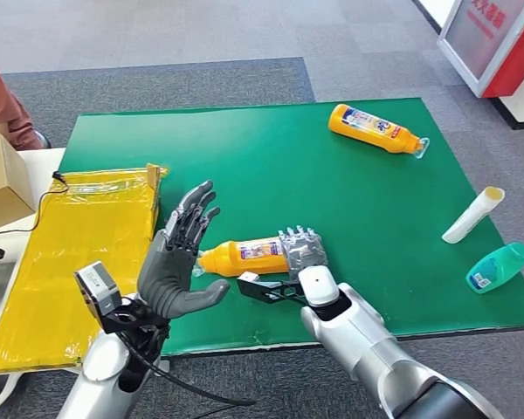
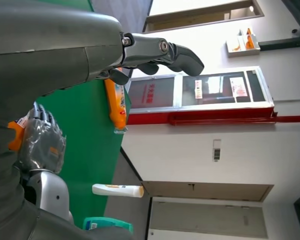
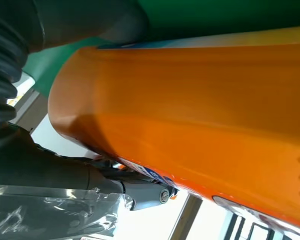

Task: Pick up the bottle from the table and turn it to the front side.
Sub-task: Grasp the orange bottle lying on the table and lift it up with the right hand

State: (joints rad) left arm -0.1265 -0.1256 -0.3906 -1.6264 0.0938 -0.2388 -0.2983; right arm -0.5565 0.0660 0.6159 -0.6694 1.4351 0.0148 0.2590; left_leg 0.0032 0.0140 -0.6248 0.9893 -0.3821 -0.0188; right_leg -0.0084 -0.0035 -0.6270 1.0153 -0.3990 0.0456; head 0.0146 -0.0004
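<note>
An orange bottle [image 1: 246,257] with a white and blue label lies on its side near the front edge of the green mat [image 1: 272,166], its cap end toward my left. My right hand [image 1: 304,251] grips its base end, fingers wrapped over the top. Close up in the right wrist view, the orange bottle [image 3: 201,115] has the fingers [image 3: 148,192] curled round it. My left hand [image 1: 180,257] hovers open, fingers spread, just to the left of the bottle's cap, not touching. In the left wrist view the left hand [image 2: 103,50] stretches over the mat, with the right hand [image 2: 41,142] beyond it.
A second orange bottle [image 1: 376,129] lies at the mat's far right. A white tube [image 1: 472,215] and a teal bottle [image 1: 499,267] lie at the right edge. A yellow bag [image 1: 81,236] covers the left table beside a cardboard box [image 1: 3,179]. A person's sleeve [image 1: 3,100] shows far left.
</note>
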